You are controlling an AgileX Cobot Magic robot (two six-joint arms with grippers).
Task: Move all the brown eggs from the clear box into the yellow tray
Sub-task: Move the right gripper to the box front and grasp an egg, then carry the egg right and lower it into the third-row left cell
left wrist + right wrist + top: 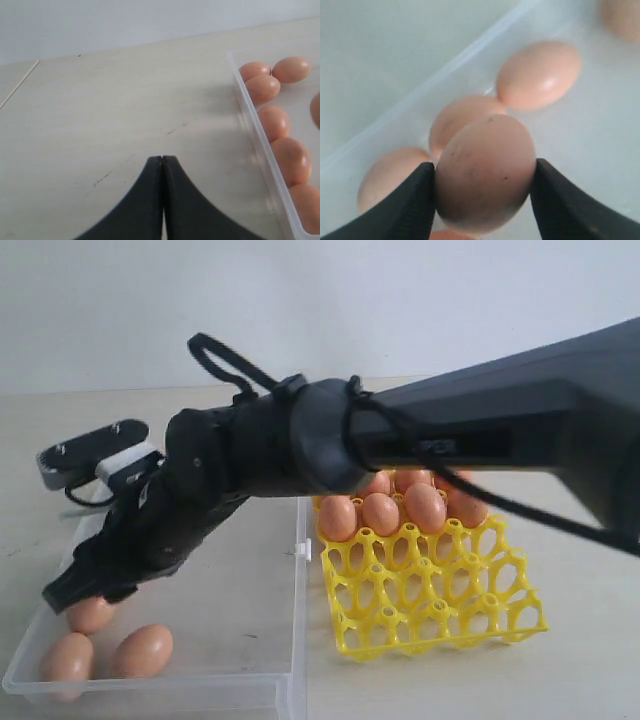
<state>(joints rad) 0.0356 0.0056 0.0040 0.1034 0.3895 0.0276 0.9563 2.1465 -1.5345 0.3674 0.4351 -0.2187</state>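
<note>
Brown eggs found in two places; task judged roughly half done. Counted in the yellow tray: at least seven, filling the two far rows, with part of the farthest row hidden behind the right arm. Three near rows of cups empty.

Counted in the clear box: at least seven by the left wrist view, most lined along one wall. Only three exposed in the exterior view, the rest masked by the arm.

Right gripper down in the box corner at the lower left of the exterior view. Jaws spread wide about a single egg, pads against both flanks as far as visible. Lifted clear of the floor or not: cannot tell.

Left gripper over bare table just outside the box wall, jaws fully together, holding nothing.

Outstanding, by judgement: carrying that single egg to a vacant cup, then the same for every other egg in the box.
</note>
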